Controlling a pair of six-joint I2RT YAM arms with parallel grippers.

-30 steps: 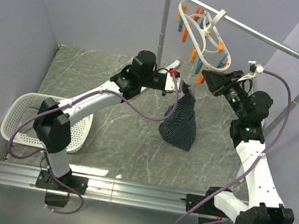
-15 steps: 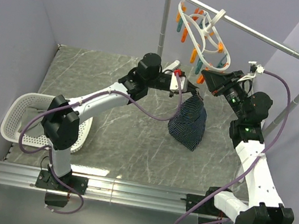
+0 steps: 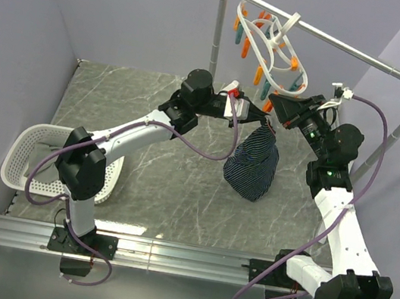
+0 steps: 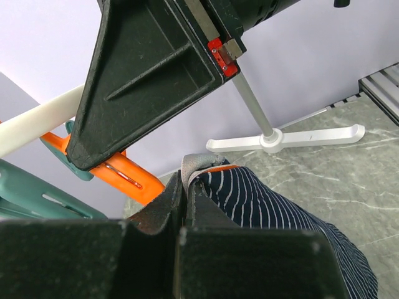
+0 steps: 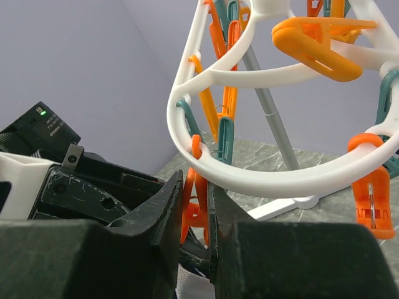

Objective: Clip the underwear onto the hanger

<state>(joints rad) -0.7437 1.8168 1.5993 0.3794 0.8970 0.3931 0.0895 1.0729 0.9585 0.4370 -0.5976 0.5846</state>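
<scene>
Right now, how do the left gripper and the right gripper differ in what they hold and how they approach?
The left gripper is shut on the orange-trimmed edge of the underwear, with soft cloth dangling below it. The right gripper is closed around a rigid orange peg hanging from the hanger. The left gripper reaches in from the left, the right gripper from the right. Both meet just under the hanger, jaws nearly together.

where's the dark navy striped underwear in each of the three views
Top external: the dark navy striped boxer briefs hang centre, below the left tool.
Left wrist: lower centre to bottom right, pinched in that tool.
Right wrist: not clearly in it; the right tool grips an orange plastic peg.
Shared landmark: the white plastic oval clip hanger.
</scene>
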